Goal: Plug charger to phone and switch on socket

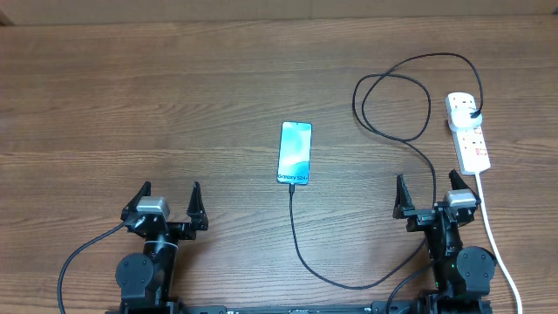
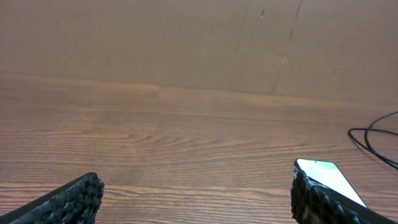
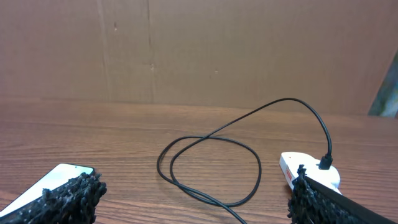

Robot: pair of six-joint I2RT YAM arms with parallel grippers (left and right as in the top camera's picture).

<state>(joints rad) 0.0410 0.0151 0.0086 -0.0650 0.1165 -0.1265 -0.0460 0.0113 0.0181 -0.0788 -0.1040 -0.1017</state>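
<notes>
One slim rectangular phone [image 1: 295,153] lies flat on the wood-grain table [image 1: 174,105].

Black charger [image 1: 394,92], blue-teal phone [image 1: 295,153], white red-marked socket [image 1: 472,139]

The brown counter [image 1: 174,105] is matt, smooth wood grain. The slim rectangular phone [image 1: 295,153] has a glossy light-blue screen. The thin black cable [image 1: 292,214] looks smooth and rubbery; the white oblong power strip [image 1: 473,148] is smooth plastic. The left tool [image 2: 196,186] and right tool [image 3: 196,186] bear rough, knobbly black pads [image 2: 74,198].
</notes>
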